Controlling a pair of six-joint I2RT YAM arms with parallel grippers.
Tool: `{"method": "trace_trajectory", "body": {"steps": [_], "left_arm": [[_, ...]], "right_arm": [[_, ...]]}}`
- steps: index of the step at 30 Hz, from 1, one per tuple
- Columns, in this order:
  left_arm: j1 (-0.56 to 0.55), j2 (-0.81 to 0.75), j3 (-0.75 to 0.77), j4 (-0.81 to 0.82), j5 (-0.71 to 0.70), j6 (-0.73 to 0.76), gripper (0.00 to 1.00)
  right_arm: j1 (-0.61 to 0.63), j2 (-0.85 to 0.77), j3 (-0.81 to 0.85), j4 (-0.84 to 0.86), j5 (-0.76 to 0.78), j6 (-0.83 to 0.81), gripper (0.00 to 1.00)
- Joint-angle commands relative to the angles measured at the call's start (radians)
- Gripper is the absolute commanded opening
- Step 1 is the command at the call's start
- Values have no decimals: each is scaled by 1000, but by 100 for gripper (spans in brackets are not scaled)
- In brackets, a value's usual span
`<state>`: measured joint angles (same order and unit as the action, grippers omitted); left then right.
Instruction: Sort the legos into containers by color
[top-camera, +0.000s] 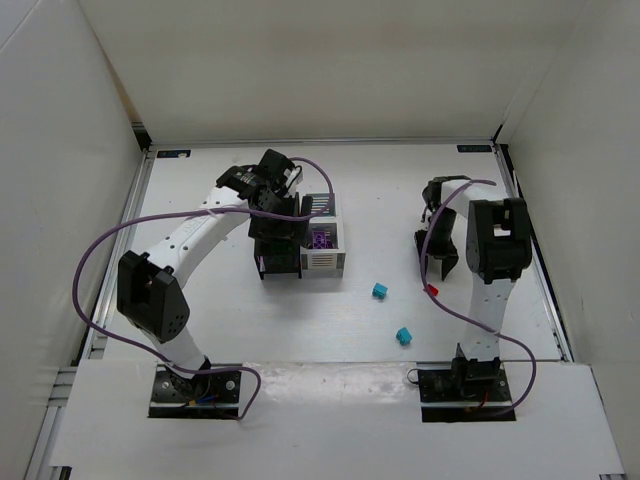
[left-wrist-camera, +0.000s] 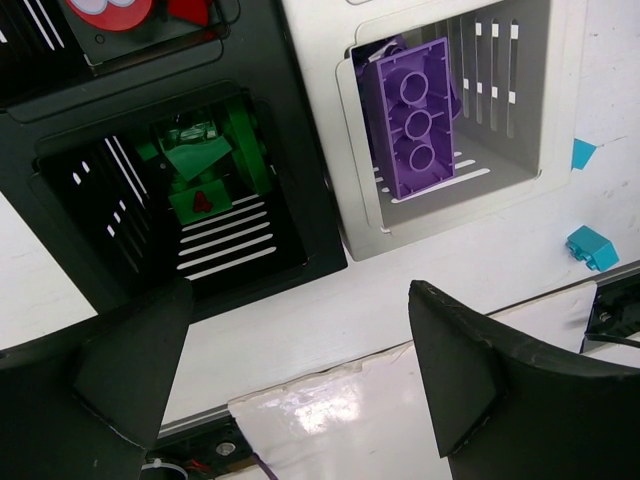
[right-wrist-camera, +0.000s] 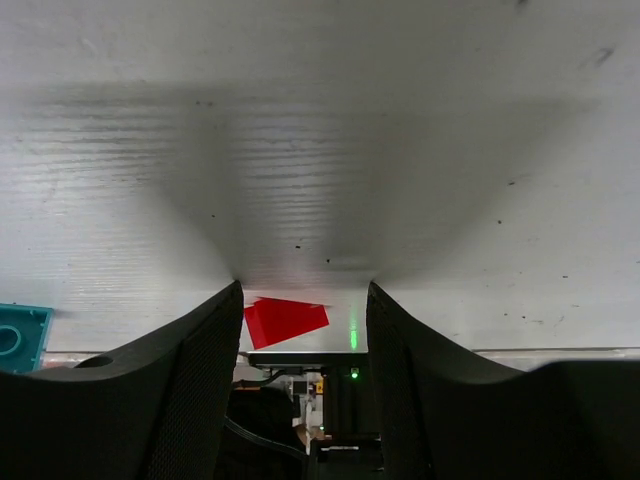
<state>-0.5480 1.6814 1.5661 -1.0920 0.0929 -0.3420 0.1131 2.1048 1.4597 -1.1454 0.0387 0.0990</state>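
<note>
The four joined bins (top-camera: 326, 262) stand left of centre. In the left wrist view the near black bin (left-wrist-camera: 300, 215) holds green bricks (left-wrist-camera: 205, 165) with a small red piece on top. The near white bin (left-wrist-camera: 520, 170) holds a purple brick (left-wrist-camera: 412, 115), and the far black bin holds red bricks (left-wrist-camera: 120, 10). My left gripper (top-camera: 280, 258) (left-wrist-camera: 300, 365) hovers open and empty over the bins' near side. My right gripper (top-camera: 432, 268) (right-wrist-camera: 303, 330) is open and low over the table, with a red brick (top-camera: 432, 289) (right-wrist-camera: 285, 320) lying between its fingertips. Two teal bricks (top-camera: 380, 290) (top-camera: 403, 335) lie loose.
The teal bricks also show at the right edge of the left wrist view (left-wrist-camera: 592, 247), and one shows at the left edge of the right wrist view (right-wrist-camera: 20, 335). White walls enclose the table on three sides. A glossy white strip (top-camera: 330, 375) runs along the near edge.
</note>
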Motion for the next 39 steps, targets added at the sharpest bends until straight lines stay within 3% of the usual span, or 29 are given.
{"method": "trace_trajectory", "body": {"steps": [1, 34, 39], "left_arm": [[3, -20, 26, -2, -4, -9, 100], [3, 15, 68, 14, 34, -6, 100], [3, 3, 58, 3, 31, -9, 99]], "right_arm": [[-4, 0, -6, 32, 12, -1, 56], [79, -75, -142, 65, 64, -127, 57], [63, -63, -136, 55, 41, -125, 41]]}}
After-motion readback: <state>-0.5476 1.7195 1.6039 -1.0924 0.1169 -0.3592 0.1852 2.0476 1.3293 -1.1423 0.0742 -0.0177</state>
